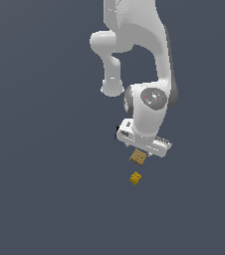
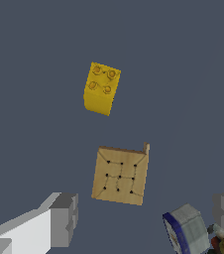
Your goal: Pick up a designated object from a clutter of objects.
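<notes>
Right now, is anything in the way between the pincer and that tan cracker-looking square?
Nothing visible. In the wrist view the tan square lies bare between the open pincer's fingers. The yellow block sits apart beyond it; a grey-blue item lies beside one finger.

— What colours are the blocks?
— The cracker-like square (image 2: 120,175) is tan with small dark dots (a grid); the studded block (image 2: 102,88) is bright yellow.
— And the rest?
— Table (image 2: 29,124) slate grey, arm (image 1: 149,60) white; the corner lump (image 2: 187,230) looks grey with blue.

no readable text, labels, brands or numbers anywhere, tan block (image 2: 120,174) face carries only small dark dots, yellow block (image 2: 101,88) only round studs
</notes>
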`<state>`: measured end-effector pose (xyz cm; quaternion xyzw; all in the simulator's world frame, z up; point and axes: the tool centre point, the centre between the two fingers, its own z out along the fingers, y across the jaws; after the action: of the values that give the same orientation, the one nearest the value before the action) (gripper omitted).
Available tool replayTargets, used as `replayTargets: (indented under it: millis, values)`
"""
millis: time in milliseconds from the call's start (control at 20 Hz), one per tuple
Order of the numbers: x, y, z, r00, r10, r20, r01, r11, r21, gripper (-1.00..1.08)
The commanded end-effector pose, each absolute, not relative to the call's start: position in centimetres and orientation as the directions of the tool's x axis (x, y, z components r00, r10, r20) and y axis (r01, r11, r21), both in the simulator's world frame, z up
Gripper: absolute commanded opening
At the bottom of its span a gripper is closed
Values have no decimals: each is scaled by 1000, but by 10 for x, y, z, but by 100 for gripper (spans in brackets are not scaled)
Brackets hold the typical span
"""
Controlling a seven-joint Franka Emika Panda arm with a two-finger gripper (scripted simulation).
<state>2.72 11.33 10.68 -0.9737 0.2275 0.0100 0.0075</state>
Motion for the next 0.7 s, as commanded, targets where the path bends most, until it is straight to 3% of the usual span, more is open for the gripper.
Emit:
replayTargets:
  millis: [0, 650]
  values:
    - [26, 118, 92, 876, -483, -16, -483, -876, -7, 100]
    - [22, 125, 62, 832, -555, -2, -555, -832, 0, 100]
